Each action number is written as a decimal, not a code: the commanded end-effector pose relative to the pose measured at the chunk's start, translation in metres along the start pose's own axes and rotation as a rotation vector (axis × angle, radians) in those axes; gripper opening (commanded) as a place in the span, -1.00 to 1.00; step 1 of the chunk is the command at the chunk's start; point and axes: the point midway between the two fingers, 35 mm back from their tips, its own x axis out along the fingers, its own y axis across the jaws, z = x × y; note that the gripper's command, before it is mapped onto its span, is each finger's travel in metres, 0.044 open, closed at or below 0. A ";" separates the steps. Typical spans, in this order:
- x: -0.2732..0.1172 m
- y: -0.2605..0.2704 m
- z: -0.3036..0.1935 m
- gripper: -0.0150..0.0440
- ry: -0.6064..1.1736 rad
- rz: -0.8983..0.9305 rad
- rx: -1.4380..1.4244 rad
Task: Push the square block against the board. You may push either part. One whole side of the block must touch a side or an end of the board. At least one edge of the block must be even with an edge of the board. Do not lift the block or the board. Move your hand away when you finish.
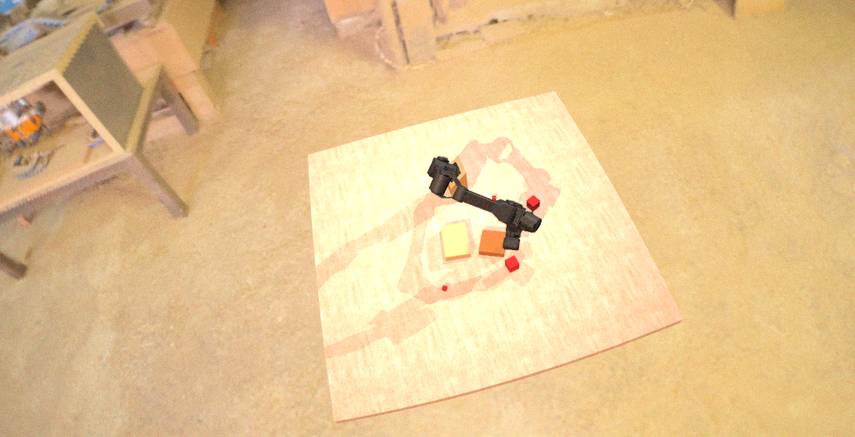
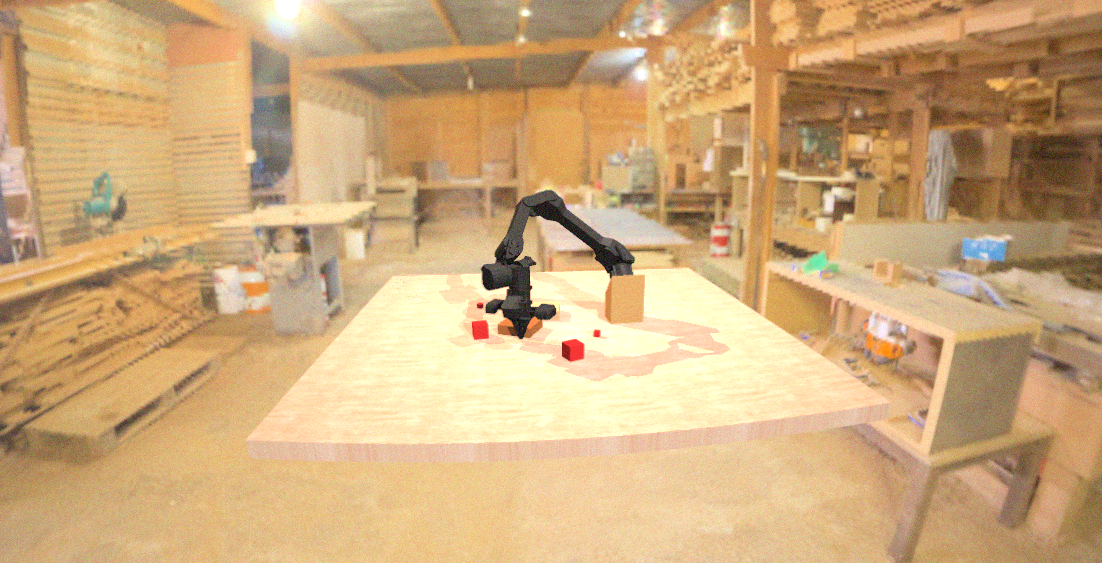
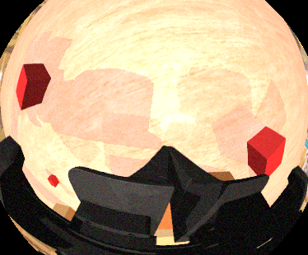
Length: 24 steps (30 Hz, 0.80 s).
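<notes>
The square orange block (image 1: 492, 243) (image 2: 531, 326) (image 3: 165, 221) lies flat on the table. The pale yellow board (image 1: 455, 241) (image 3: 171, 240) lies flat to its left in the top view, with a narrow gap between them; the exterior view mostly hides it behind the arm and block. My gripper (image 2: 520, 334) (image 3: 166, 150) is shut and empty. It points down, low by the table, at the side of the block away from the board. Whether the fingertips touch the block or table cannot be told. The gripper hides part of the block.
Two larger red cubes (image 1: 532, 202) (image 1: 511, 264) (image 2: 572, 350) (image 2: 480, 330) (image 3: 266, 150) sit near the block. Two small red cubes (image 1: 494, 198) (image 1: 444, 287) (image 2: 596, 333) (image 2: 479, 304) lie farther around. A tan upright box (image 2: 625, 297) stands beside the arm's base.
</notes>
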 end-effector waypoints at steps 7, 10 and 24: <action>0.001 -0.001 -0.011 -0.49 0.000 -0.006 -0.007; 0.001 -0.001 -0.016 -0.49 0.000 -0.006 -0.008; 0.000 -0.003 -0.037 -0.49 0.001 -0.006 -0.008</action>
